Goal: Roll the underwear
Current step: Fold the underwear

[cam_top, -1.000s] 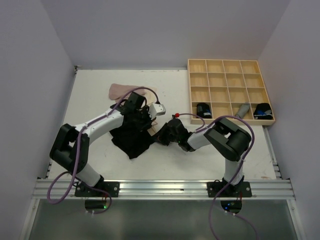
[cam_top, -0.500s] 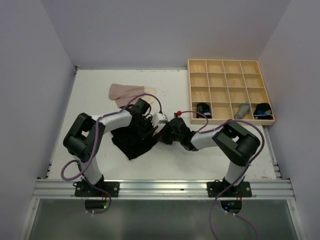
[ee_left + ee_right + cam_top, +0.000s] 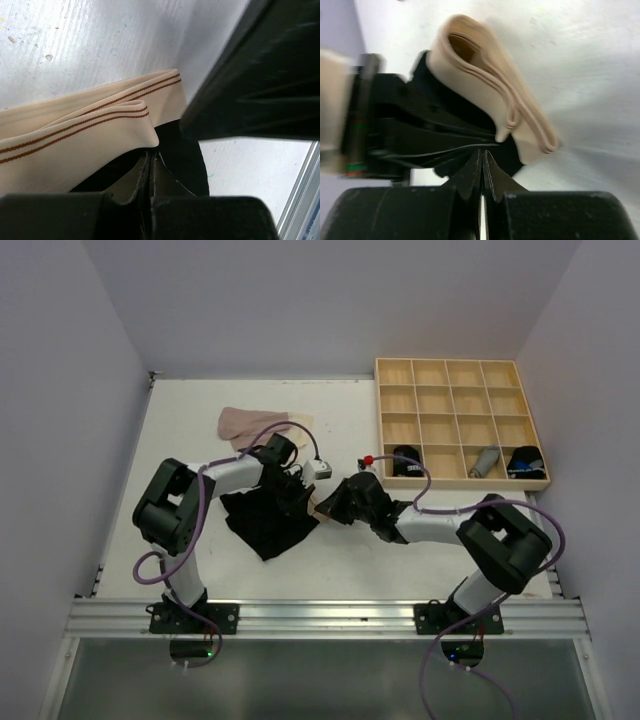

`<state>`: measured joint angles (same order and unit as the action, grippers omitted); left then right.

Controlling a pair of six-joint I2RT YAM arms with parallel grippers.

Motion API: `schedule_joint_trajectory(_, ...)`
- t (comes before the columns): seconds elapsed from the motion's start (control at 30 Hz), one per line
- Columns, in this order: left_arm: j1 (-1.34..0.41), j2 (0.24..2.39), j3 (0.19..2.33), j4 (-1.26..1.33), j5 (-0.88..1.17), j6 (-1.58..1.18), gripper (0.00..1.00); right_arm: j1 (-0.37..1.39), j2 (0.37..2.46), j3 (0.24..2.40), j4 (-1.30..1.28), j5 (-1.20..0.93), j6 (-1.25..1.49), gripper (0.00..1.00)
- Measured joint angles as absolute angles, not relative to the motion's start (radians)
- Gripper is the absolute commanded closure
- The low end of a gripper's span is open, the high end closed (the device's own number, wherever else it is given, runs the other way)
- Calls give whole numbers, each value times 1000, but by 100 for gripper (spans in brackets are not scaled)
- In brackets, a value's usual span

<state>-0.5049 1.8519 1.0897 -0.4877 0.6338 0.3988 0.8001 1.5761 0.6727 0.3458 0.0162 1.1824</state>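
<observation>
Black cloth with a beige inner side, the black underwear [image 3: 265, 525] lies crumpled on the white table [image 3: 180, 430], well to the left of the wooden tray [image 3: 378, 422] and nearer the arm bases than the tray is. Both arms meet at the edge of the garment that faces the tray.

The left gripper [image 3: 299, 496] is closed, its fingers [image 3: 100, 217] pressed together on a fold of the black cloth. Beside them in the left wrist view, the beige waistband [image 3: 85, 135] lies doubled over, with thin reddish-brown lines running along it.

The right gripper [image 3: 336, 505] sits on the tray side of the left one, very close to it. It is closed as well. Its fingertips [image 3: 465, 177] come to a point on the black cloth, right under a folded loop of the same beige band.

A pale beige-pink underwear [image 3: 250, 423] lies flat further left of the tray, level with its middle rows.

The tray's row nearest the arms holds three rolled pieces:
- a black roll [image 3: 406, 461] in the leftmost compartment
- a grey roll [image 3: 485, 461] in the third
- a dark roll [image 3: 524, 461] with a blue patch in the rightmost
</observation>
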Motion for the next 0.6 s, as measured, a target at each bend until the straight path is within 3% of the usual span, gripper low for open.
schedule_joint_trajectory(0.6, -485, 1759, 1090, -510, 606, 395, 100, 800, 1839, 613, 685, 10, 1330, 99)
